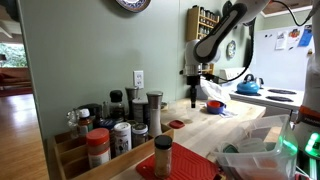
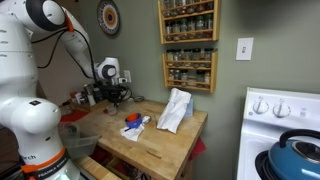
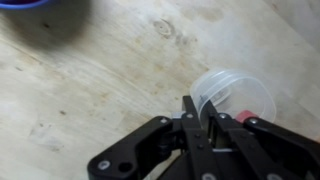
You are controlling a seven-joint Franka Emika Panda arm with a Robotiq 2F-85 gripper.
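Pinching one clear cup [image 3: 240, 90], one hand [image 3: 201, 110], one wooden table [image 3: 100, 80]

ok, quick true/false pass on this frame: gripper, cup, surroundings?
1. The gripper is shut on the rim of the clear plastic cup. True.
2. The cup sits on a glass table. False: it is held above a wooden countertop.
3. A blue kettle sits on the white stove. True.
4. The wall spice racks are empty. False: they are full of jars.
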